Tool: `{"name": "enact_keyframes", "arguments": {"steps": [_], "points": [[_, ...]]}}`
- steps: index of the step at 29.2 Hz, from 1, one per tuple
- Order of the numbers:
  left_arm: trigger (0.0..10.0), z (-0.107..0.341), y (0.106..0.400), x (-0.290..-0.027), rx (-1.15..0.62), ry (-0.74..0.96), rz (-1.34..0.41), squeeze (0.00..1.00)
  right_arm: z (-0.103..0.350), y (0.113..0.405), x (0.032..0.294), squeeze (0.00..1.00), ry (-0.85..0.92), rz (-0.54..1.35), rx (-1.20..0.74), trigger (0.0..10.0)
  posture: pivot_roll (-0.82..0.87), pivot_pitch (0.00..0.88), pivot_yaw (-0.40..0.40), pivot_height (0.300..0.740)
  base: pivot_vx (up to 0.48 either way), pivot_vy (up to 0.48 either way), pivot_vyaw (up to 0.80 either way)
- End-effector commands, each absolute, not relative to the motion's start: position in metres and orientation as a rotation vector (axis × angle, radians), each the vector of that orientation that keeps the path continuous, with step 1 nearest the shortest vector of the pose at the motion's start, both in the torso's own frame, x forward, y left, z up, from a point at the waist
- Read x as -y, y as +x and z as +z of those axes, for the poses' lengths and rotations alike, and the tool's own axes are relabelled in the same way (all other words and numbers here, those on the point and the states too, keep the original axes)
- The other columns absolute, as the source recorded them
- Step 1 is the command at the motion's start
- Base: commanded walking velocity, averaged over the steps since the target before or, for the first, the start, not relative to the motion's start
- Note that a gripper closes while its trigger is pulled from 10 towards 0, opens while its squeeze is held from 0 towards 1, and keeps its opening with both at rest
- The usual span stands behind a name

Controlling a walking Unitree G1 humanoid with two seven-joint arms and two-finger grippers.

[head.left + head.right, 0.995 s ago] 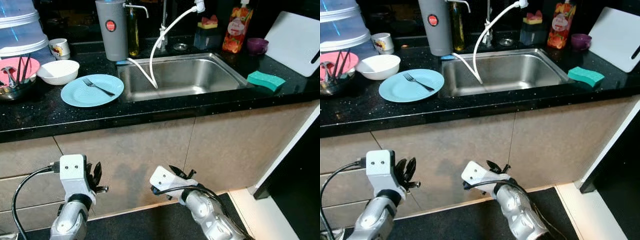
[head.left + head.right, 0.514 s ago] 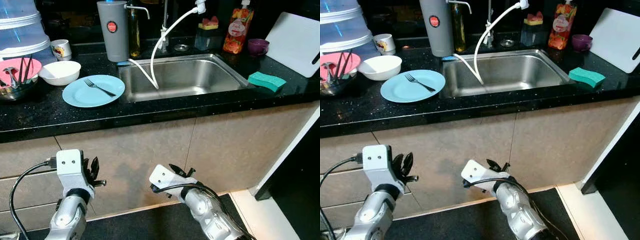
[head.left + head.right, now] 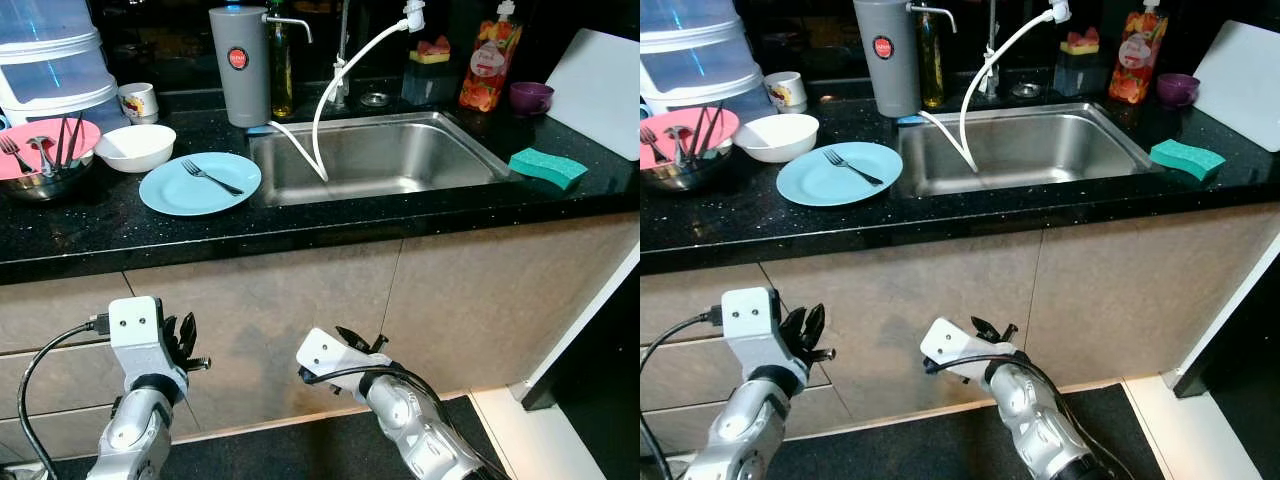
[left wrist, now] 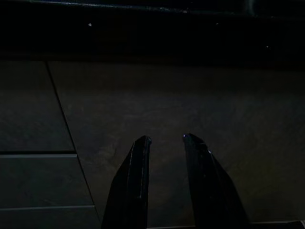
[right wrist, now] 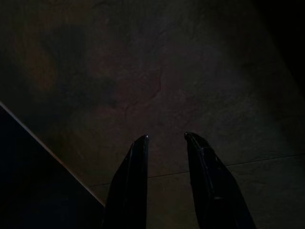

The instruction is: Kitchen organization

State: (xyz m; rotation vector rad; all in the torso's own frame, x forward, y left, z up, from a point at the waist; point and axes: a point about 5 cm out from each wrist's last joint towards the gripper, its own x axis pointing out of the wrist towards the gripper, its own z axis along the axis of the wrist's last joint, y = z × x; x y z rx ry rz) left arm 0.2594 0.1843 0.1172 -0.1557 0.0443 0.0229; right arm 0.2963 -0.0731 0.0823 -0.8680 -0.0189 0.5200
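Below the counter [image 3: 90,235], left gripper [image 3: 185,345] and right gripper [image 3: 360,345] hang parted and empty; one plate [image 3: 175,190] bears one fork [image 3: 212,178].

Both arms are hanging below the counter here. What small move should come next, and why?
Probably raise the left gripper toward the fork lying on the blue plate: it sits on that arm's side of the sink, and both grippers hang open and empty by the cabinet front.
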Motion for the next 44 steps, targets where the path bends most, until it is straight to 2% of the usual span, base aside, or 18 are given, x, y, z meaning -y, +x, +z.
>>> {"name": "enact_keyframes", "arguments": {"steps": [1, 44], "points": [[10.0, 0.1126, 0.2594, -0.184, -0.067, -0.158, 0.017, 0.0, 0.0818, 0.2964, 0.0714, 0.0, -0.868, 0.529, 0.028, 10.0, -0.08, 0.003, 0.073, 0.74, 0.0, 0.0, 0.0], [10.0, 0.1119, 0.2597, -0.174, -0.072, -0.202, -0.007, 0.0, 0.0838, 0.2976, 0.0785, 0.0, -0.88, 0.54, 0.043, 10.0, -0.12, 0.023, 0.067, 0.74, 0.0, 0.0, 0.0]]}}
